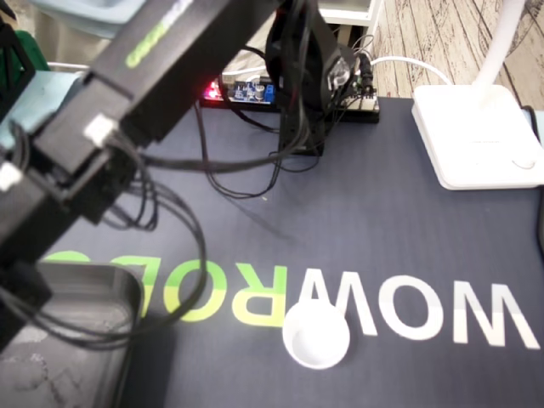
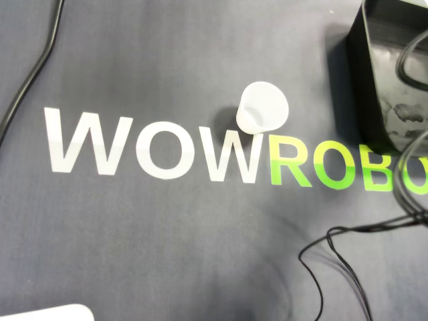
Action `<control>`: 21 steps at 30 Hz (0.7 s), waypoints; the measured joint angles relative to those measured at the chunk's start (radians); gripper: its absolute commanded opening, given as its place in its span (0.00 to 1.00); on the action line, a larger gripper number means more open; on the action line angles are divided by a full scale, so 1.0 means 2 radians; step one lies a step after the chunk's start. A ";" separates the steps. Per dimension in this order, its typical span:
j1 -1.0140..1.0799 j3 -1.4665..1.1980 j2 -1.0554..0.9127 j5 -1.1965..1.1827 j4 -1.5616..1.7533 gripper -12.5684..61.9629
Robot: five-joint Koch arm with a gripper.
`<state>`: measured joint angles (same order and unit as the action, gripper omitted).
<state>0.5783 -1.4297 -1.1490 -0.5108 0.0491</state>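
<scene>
A small white cup (image 1: 315, 337) stands upright on the dark mat (image 1: 408, 229), on the white "W" of the printed lettering. From above, the cup (image 2: 262, 107) sits just over the lettering, left of a black bin (image 2: 381, 80). My black arm (image 1: 153, 51) stretches from its base at the top centre down to the lower left and runs out of the fixed view over the bin (image 1: 76, 340). Neither view shows its fingers. Nothing touches the cup.
A white lamp base (image 1: 476, 136) sits at the mat's back right. A circuit board (image 1: 246, 89) with a red light lies behind the arm base. Loose black cables (image 2: 348, 267) trail over the mat near the bin. A white corner (image 2: 47, 313) shows at the overhead view's bottom left.
</scene>
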 measured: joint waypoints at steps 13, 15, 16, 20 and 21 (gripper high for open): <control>0.000 -0.010 0.052 -0.261 0.097 0.25; -0.001 -0.018 0.058 -0.276 0.113 0.25; -0.001 -0.022 0.062 -0.279 0.120 0.25; -0.001 -0.028 0.073 -0.279 0.128 0.25; 0.000 -0.027 0.073 -0.278 0.128 0.25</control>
<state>0.5783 -1.4834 -1.0032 -1.0661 0.3053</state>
